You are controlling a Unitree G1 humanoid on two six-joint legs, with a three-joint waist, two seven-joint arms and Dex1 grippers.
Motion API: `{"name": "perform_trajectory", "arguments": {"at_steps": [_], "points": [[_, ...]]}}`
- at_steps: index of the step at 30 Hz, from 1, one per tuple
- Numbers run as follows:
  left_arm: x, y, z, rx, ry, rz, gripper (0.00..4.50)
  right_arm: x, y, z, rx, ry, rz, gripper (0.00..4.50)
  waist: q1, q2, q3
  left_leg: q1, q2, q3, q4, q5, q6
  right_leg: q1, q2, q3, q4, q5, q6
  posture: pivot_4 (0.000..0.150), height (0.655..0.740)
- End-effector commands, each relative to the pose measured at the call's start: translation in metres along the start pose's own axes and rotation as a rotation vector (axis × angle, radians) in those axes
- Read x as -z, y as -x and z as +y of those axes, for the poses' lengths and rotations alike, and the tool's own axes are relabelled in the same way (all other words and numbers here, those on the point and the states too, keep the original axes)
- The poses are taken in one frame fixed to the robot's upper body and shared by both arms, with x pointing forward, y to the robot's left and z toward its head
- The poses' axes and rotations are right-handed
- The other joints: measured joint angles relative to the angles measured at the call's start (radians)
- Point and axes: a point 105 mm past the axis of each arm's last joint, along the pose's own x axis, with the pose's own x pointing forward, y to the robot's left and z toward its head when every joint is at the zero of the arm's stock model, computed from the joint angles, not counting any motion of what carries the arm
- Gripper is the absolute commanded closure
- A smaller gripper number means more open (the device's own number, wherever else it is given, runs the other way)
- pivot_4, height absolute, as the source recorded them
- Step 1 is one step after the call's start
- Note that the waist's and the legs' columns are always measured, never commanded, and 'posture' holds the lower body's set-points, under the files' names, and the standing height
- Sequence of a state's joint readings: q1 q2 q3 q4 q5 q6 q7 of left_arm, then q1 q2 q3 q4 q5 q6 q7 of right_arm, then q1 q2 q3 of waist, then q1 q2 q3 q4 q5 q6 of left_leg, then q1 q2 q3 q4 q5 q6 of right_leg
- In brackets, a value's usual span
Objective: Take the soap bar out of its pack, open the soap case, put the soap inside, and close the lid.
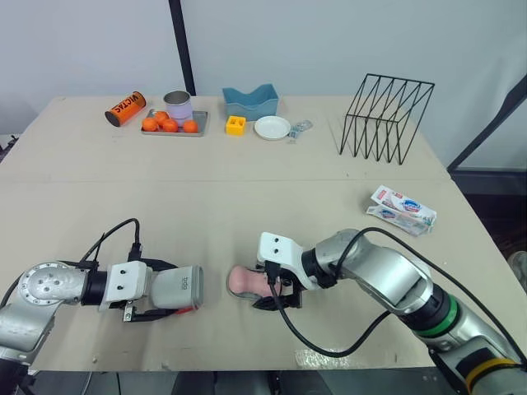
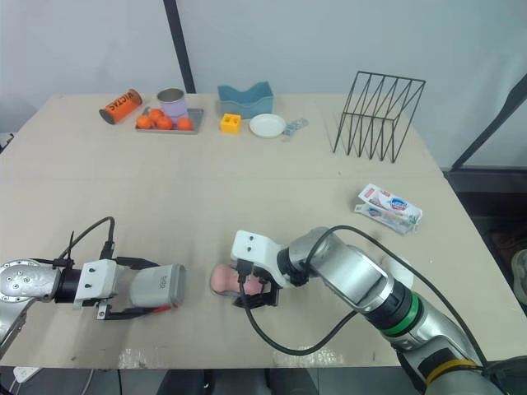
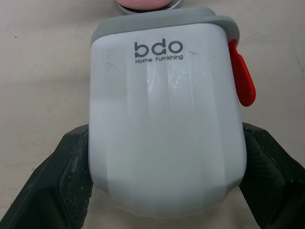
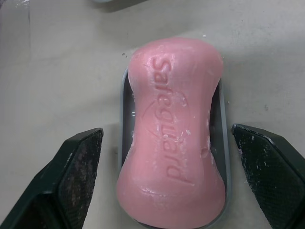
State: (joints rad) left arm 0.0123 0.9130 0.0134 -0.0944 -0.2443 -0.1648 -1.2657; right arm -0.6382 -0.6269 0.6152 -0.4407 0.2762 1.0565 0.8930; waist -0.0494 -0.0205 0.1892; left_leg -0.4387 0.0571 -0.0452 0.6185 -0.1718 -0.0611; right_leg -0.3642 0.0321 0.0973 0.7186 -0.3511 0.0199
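Note:
A pink soap bar (image 4: 174, 131) stamped "Safeguard" lies in the shallow grey base (image 4: 223, 143) of the soap case, at the table's near middle. My right gripper (image 1: 265, 286) is open, with one finger on each side of the soap (image 1: 244, 282) and a gap to it on both sides. To the left, my left gripper (image 1: 169, 290) is shut on the white case lid (image 3: 164, 119), which has a grey rim and a red latch (image 3: 243, 78). The lid (image 1: 174, 288) is held a short way from the base. A white printed soap pack (image 1: 402, 209) lies at the right.
Along the far edge stand a black wire rack (image 1: 385, 115), a tray of oranges (image 1: 173, 127) with a cup (image 1: 178, 105), an orange can (image 1: 125, 108), a blue holder (image 1: 249, 100), a yellow block (image 1: 236, 125) and a white dish (image 1: 272, 127).

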Motion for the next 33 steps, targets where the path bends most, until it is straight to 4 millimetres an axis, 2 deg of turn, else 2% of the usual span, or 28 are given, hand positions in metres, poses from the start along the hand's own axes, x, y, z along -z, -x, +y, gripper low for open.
{"name": "perform_trajectory", "arguments": {"at_steps": [1,4,5,11,19,25,33], "points": [[-0.008,0.007,0.005,-0.022,-0.034,-0.008,0.96,0.006,-0.003,0.0,0.013,-0.001,0.03,0.8,0.0,0.0,0.0,0.0,0.0,0.0,0.0,0.0,0.0,0.0,0.0,0.0,0.0,0.0,0.0,0.15,0.74],[-0.008,0.007,0.007,-0.022,-0.039,-0.005,0.96,0.007,-0.004,0.003,0.006,-0.007,0.041,2.05,0.0,-0.002,-0.001,0.0,0.0,0.0,0.0,0.0,0.0,0.0,0.0,0.0,0.0,0.0,0.0,0.15,0.74],[-0.008,0.008,0.007,-0.023,-0.039,-0.006,0.96,0.008,-0.005,0.003,0.007,-0.01,0.044,2.1,0.0,-0.002,-0.001,0.0,0.0,0.0,0.0,0.0,0.0,0.0,0.0,0.0,0.0,0.0,0.0,0.15,0.74],[-0.009,0.007,0.009,-0.027,-0.043,-0.007,0.96,0.009,-0.002,0.001,0.015,-0.012,0.054,2.1,0.0,-0.006,-0.004,0.0,0.001,0.0,0.0,0.0,0.0,0.0,0.0,0.0,0.0,0.0,0.0,0.15,0.74],[-0.009,-0.001,0.02,-0.033,-0.054,-0.026,0.96,0.004,0.028,-0.001,0.01,-0.032,0.02,2.1,0.004,-0.006,-0.004,-0.001,-0.002,-0.001,0.0,0.0,0.0,0.0,-0.002,-0.001,-0.001,-0.001,0.001,0.15,0.74],[-0.011,-0.015,0.03,-0.009,-0.086,-0.054,0.96,0.011,0.052,-0.006,0.04,-0.043,0.045,2.1,0.003,-0.005,-0.003,-0.001,-0.002,0.0,0.0,0.0,0.0,0.0,-0.001,-0.001,-0.001,-0.001,0.001,0.15,0.74],[-0.014,-0.023,0.032,0.005,-0.108,-0.082,0.96,0.027,0.042,0.003,0.025,-0.055,0.085,2.1,0.0,-0.005,-0.003,-0.001,-0.002,0.0,0.0,0.0,0.0,-0.001,-0.001,0.0,0.0,0.0,0.001,0.15,0.74]]}}
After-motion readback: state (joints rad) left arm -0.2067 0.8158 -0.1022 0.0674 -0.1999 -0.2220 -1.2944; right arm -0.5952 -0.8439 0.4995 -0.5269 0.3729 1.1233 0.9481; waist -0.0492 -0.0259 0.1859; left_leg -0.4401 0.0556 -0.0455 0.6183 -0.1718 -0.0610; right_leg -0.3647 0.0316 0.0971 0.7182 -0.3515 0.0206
